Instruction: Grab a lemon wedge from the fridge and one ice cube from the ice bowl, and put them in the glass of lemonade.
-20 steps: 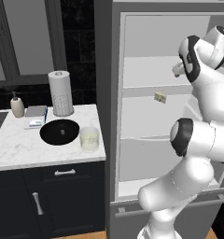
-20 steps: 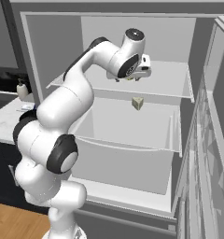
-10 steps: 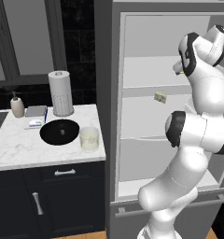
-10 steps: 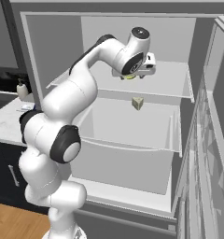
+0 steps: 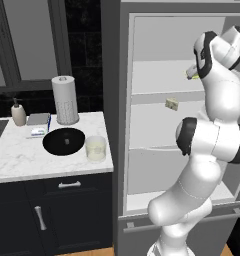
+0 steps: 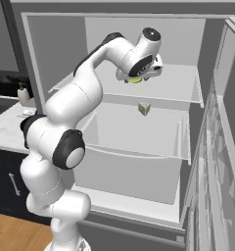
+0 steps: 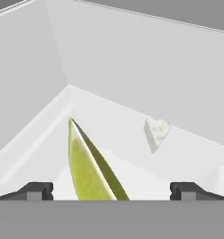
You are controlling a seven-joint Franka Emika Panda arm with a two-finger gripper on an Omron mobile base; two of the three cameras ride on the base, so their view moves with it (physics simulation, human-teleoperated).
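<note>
The end effector (image 7: 111, 190) is inside the open fridge (image 5: 117, 100), over its upper white shelf (image 6: 180, 83), with its two fingertips (image 7: 37, 190) spread wide and nothing between them touching either one. The lemon wedge (image 7: 90, 165) lies on that shelf directly in front of the end effector, in the gap between the spread tips, its thin point aimed away from the hand. In the right base view the wedge (image 6: 134, 80) shows as a yellow-green sliver just under the hand. A pale beige chunk (image 6: 144, 108) sits on the next shelf down, below and slightly ahead of the end effector. Well away to the end effector's left and lower, on the marble tabletop (image 5: 22, 162), the black ice bowl (image 5: 64, 141) stands just beside the glass of lemonade (image 5: 96, 148), with a white paper-towel roll (image 5: 65, 99) behind the bowl.
</note>
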